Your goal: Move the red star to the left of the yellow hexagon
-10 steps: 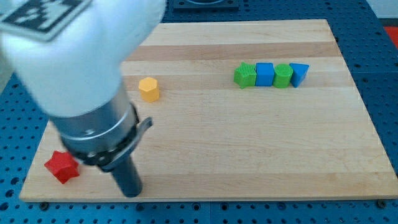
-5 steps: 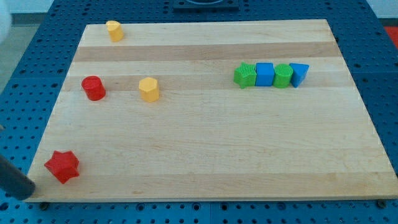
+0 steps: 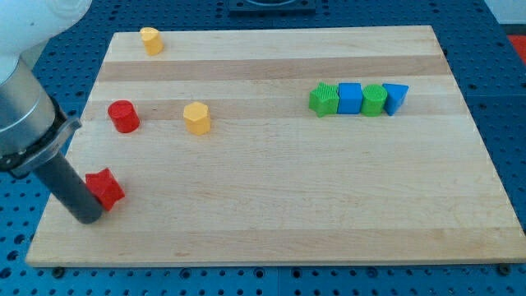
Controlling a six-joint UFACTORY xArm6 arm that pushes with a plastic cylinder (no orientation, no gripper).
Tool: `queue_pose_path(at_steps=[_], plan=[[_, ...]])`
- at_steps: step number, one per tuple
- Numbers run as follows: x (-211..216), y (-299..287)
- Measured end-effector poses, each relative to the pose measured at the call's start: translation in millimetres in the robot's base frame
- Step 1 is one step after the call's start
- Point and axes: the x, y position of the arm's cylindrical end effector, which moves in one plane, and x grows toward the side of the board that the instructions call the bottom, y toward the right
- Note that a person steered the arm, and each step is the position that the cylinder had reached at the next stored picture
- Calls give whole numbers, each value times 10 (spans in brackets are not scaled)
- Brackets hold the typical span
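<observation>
Red star [image 3: 105, 188] shifted up-right, one only

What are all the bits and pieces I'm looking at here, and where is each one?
red star: 1, red, lower left of the board, touching my tip
yellow hexagon: 1, yellow, left of centre
red cylinder: 1, red, left of the yellow hexagon
yellow block: 1, yellow, top left, shape unclear
green blocks: 2, green, in the right-hand row
blue blocks: 2, blue, alternating with the green ones
wooden board: 1, pale wood
my tip: 1, dark rod end, at the red star's left side
</observation>
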Motion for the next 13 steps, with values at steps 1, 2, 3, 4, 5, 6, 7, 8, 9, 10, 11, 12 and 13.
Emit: queue_pose_path(at_steps=[1, 2, 3, 4, 5, 6, 7, 8, 9, 10, 11, 12, 13], plan=[[-234, 0], [-452, 30], [-616, 131], [-634, 253], [-634, 365], [-724, 386], [-896, 386], [-1040, 394], [-1123, 462], [-1159, 524], [-1159, 530], [-1130, 556], [-1100, 814]])
